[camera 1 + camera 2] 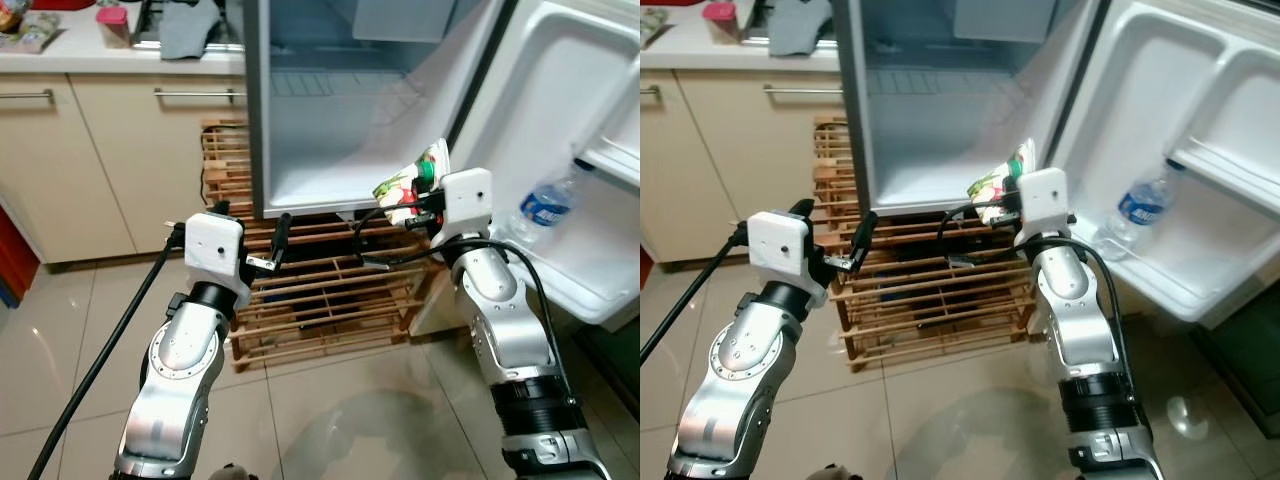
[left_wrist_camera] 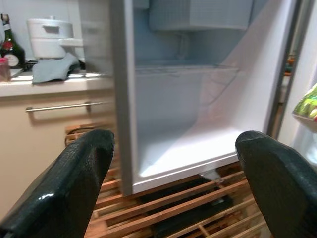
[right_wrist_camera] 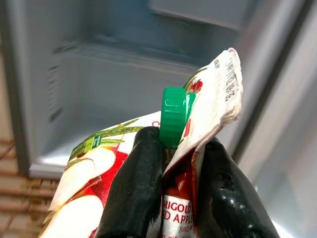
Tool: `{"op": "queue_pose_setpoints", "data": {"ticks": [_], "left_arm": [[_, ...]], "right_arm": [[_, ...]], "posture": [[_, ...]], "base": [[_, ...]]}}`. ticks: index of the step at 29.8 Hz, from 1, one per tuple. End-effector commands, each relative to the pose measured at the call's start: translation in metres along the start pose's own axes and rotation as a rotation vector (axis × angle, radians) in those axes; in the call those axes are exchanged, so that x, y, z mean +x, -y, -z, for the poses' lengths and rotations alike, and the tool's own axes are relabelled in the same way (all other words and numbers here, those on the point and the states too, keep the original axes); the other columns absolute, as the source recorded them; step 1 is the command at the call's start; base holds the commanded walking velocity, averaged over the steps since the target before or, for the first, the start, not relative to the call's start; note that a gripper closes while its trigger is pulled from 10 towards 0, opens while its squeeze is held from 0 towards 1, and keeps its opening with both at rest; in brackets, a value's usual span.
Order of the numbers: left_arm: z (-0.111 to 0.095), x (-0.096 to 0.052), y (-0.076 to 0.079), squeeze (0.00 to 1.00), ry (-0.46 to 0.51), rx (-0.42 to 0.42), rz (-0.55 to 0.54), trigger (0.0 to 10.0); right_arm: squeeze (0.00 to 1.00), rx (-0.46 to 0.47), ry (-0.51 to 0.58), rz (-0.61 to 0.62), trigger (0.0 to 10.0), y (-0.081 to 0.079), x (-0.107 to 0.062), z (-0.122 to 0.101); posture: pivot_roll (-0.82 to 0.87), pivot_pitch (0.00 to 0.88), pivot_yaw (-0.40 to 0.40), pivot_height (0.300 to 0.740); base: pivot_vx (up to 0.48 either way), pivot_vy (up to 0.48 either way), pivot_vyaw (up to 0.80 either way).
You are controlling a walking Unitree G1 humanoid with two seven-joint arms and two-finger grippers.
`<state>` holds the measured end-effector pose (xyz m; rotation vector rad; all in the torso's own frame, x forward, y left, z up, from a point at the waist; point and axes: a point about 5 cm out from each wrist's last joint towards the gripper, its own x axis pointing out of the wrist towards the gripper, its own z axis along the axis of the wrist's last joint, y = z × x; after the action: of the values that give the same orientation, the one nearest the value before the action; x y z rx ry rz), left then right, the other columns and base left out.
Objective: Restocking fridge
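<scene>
Right gripper [image 1: 418, 200]: fingers clamped on juice carton [image 1: 408, 185] near cap. Left gripper [image 1: 272, 245]: fingers apart, idle. Advice: carry carton level into fridge [image 1: 330, 180], set upright on floor shelf.

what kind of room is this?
Most likely a home kitchen: a countertop over cream cabinets, and a small open fridge with a water bottle in its door. The right gripper holds a juice carton.
</scene>
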<state>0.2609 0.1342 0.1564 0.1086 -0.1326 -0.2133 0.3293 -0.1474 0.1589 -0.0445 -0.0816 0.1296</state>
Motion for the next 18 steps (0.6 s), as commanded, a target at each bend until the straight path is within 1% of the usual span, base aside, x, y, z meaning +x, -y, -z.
{"op": "queue_pose_setpoints", "data": {"ticks": [1,3,4,8,9,10,13,18], "left_arm": [[0.004,0.003,-0.001,0.0,-0.035,0.006,0.008,10.0],[0.007,0.001,-0.002,0.0,-0.054,0.017,0.019,10.0],[0.007,0.001,-0.002,0.0,-0.054,0.014,0.018,10.0],[0.005,0.003,-0.002,0.0,-0.049,0.028,0.021,10.0],[0.002,0.005,0.0,0.0,-0.029,0.041,0.034,10.0],[0.002,0.005,0.0,0.0,-0.029,0.041,0.034,10.0],[-0.006,0.008,0.005,0.0,0.013,0.066,0.069,10.0],[-0.01,0.008,0.009,0.0,0.033,0.077,0.104,10.0]], "right_arm": [[0.0,0.027,-0.012,0.053,0.0,0.01,0.0,0.002],[0.0,0.006,-0.001,0.049,0.0,0.01,-0.001,0.002],[0.0,-0.006,0.005,0.044,0.0,0.01,-0.002,0.001],[0.0,-0.013,0.025,0.036,0.0,0.01,-0.002,-0.004],[0.0,-0.021,0.047,0.034,0.0,0.009,-0.001,-0.009],[0.0,-0.021,0.047,0.034,0.0,0.009,-0.001,-0.009],[0.0,-0.03,0.081,0.039,0.0,0.009,0.002,-0.016],[0.0,-0.049,0.106,0.027,0.0,0.005,0.007,-0.021]], "posture": [[0.03,0.0,-0.092,0.74],[0.03,0.0,-0.087,0.74],[0.03,0.0,-0.085,0.74],[0.03,0.0,-0.086,0.74],[0.03,0.0,-0.085,0.74],[0.03,0.0,-0.085,0.74],[0.03,0.0,-0.085,0.74],[0.03,0.0,-0.086,0.74]], "base": [[0.0,0.0,0.0],[0.0,0.0,0.0],[0.345,0.0,0.0],[0.48,0.0,0.0],[0.48,0.0,0.0],[0.48,0.0,0.0],[0.48,0.0,0.0],[0.48,0.0,0.0]]}}
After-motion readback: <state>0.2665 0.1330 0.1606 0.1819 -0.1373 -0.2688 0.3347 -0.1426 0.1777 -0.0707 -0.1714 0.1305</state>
